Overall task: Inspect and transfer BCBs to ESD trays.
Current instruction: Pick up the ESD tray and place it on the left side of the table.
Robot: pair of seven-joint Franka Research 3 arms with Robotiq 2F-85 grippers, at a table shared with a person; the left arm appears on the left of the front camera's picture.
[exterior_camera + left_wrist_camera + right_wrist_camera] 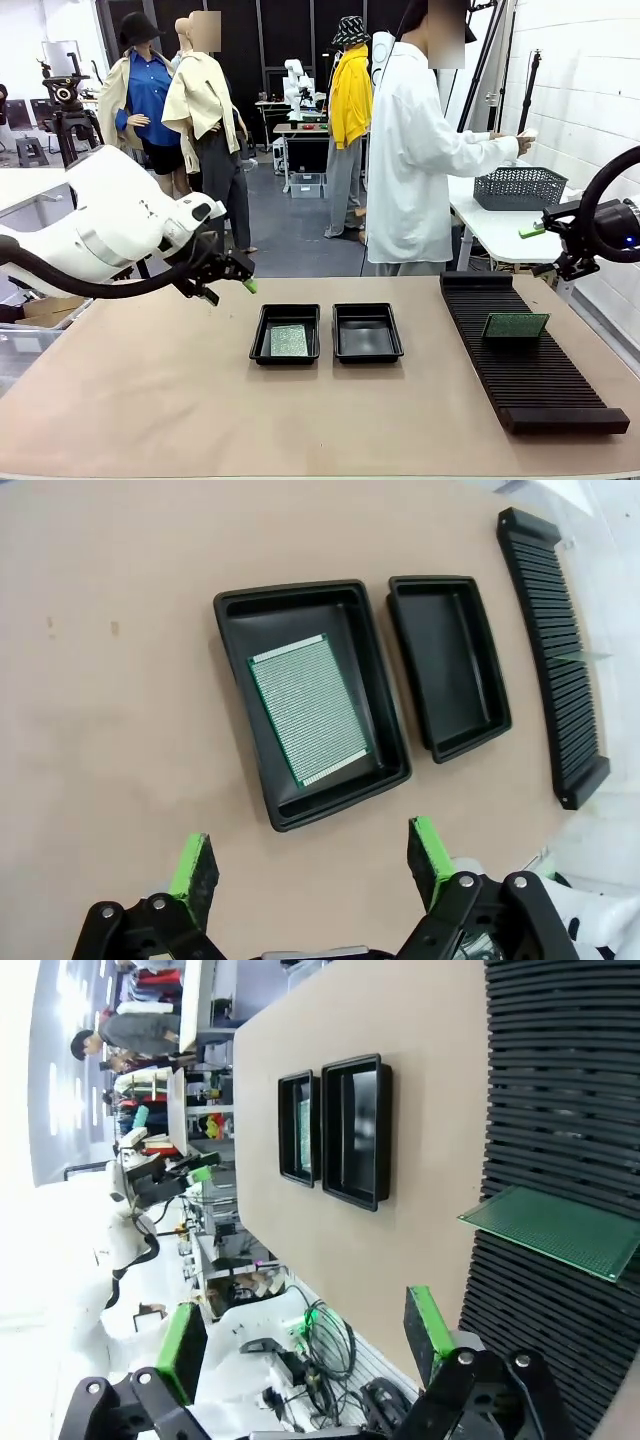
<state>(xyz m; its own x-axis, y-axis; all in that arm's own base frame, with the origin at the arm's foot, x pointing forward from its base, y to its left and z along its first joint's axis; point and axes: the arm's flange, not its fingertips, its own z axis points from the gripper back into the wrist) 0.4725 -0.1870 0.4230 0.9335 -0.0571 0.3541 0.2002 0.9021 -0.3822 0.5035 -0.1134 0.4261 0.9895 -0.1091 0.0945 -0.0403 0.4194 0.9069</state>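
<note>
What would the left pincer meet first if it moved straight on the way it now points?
Probably the green BCB lying in the left ESD tray, or that tray's near rim; depth is unclear. The left pincer is open and empty.

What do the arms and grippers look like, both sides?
Left arm: glossy white rounded shell, black cable slung beneath. Left gripper and right gripper: black linkage fingers, silver pivot bolts, bright green pads. Right arm end: black, with a thick black hose looping over it.
</note>
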